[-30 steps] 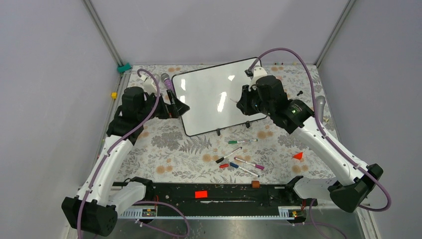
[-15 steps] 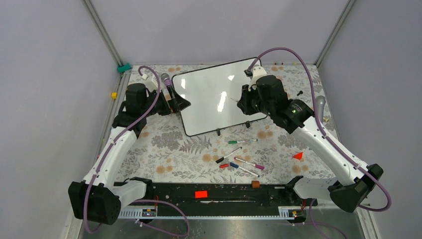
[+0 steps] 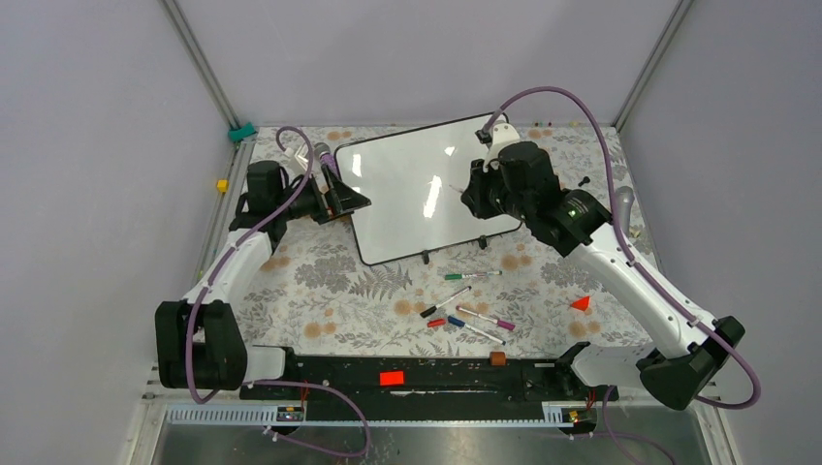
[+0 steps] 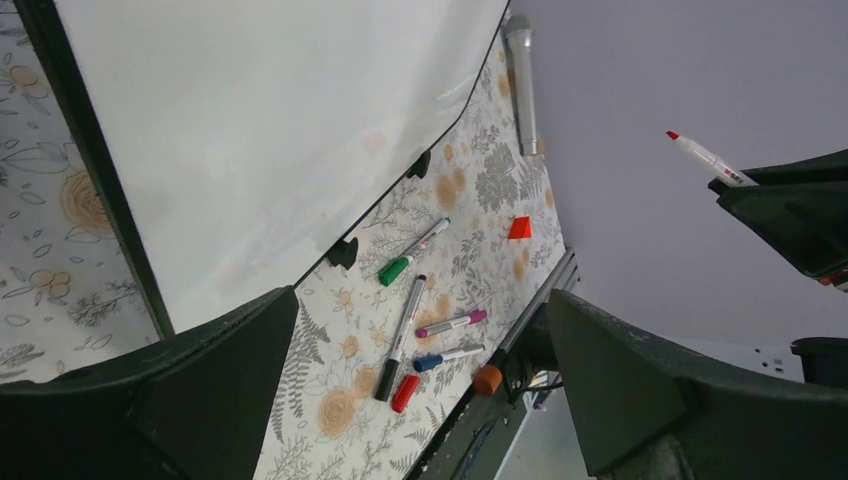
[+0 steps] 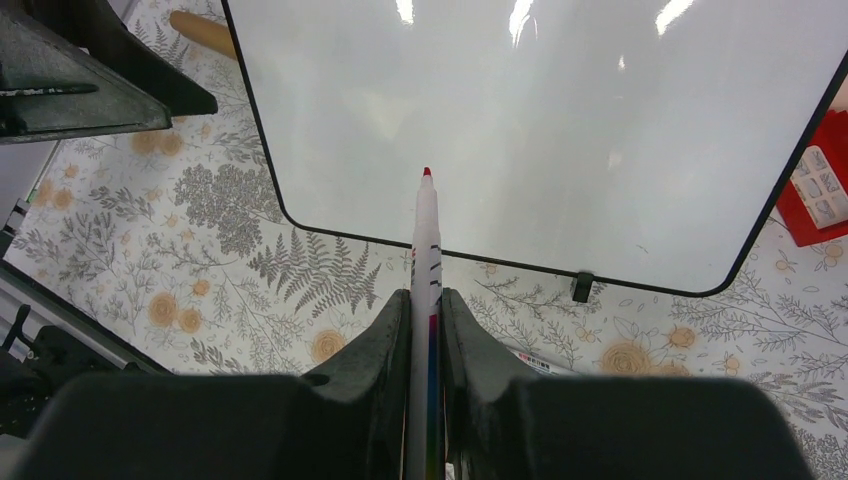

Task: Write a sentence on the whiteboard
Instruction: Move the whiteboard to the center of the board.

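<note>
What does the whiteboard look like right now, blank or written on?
Blank. The whiteboard is plain glossy white in every view, with no letters or marks anywhere on it.

Your table [image 3: 330, 291] wears a floral-print cover. In the upper middle of the top view, the whiteboard [image 3: 417, 184] sits skewed on its small black feet. Just below it, at centre frame, you have a green marker [image 3: 465, 276], a black marker [image 3: 446, 300], a pink marker [image 3: 488, 318], a blue marker [image 3: 473, 329] and a red cap [image 3: 436, 323] lying close together. A red triangle [image 3: 581, 303] lies to their right. A silver cylinder [image 3: 625, 205] is at the right edge and a yellow cube [image 3: 222, 185] at the left edge.
</note>
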Controlling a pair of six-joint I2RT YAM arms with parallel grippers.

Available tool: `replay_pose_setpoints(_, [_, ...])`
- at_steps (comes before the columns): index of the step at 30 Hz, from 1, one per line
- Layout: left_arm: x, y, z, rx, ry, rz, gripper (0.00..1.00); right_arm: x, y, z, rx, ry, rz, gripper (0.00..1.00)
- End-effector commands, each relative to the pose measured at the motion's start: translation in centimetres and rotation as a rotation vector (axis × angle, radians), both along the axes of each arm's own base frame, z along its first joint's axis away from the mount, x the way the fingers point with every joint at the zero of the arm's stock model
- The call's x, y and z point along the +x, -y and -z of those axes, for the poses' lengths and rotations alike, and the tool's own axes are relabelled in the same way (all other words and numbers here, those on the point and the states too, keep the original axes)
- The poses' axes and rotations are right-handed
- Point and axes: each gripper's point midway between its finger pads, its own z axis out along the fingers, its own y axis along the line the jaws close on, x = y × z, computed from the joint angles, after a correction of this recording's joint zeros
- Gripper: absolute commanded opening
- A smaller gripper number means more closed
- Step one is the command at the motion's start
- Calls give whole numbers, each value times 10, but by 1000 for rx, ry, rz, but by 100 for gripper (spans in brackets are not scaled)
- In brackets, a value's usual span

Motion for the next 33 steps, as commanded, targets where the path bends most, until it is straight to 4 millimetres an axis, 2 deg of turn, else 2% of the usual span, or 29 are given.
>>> replay_pose_setpoints(1, [2,3,-25,-8,109,65,99,9,-6,-20,29,50,3,0])
replay_pose_setpoints(5, [4,-1,-17,43,100,91,99,11,-9,-20,31,45,4,0])
replay_pose_setpoints(8, [6,-1,-19,18,109,120,99,14,-10,-17,24,40,8,0])
replay_pose_setpoints(13, [21,-3,-28,-2,162,88,99,18,-14,-18,27,44,5,0])
replay_pose_setpoints(16, [30,-7,-19,37,144,78,99,22,-18,-22,27,55,-5,0])
replay_pose_setpoints(18, [35,-11,-14,85,143,61,99,25,-20,-26,23,65,-6,0])
replay_pose_setpoints(21, [44,-31,-10,122,130,-23,99,30,-21,-29,18,76,-4,0])
replay_pose_setpoints(26, [57,-55,-12,84,116,-117,99,33,-24,-31,18,78,-3,0])
replay_pose_setpoints(29, [64,-64,-14,40,98,-139,99,34,-22,-29,10,79,0,0])
replay_pose_setpoints(33, [73,-64,-7,5,31,-105,99,34,-21,-29,3,82,-1,0])
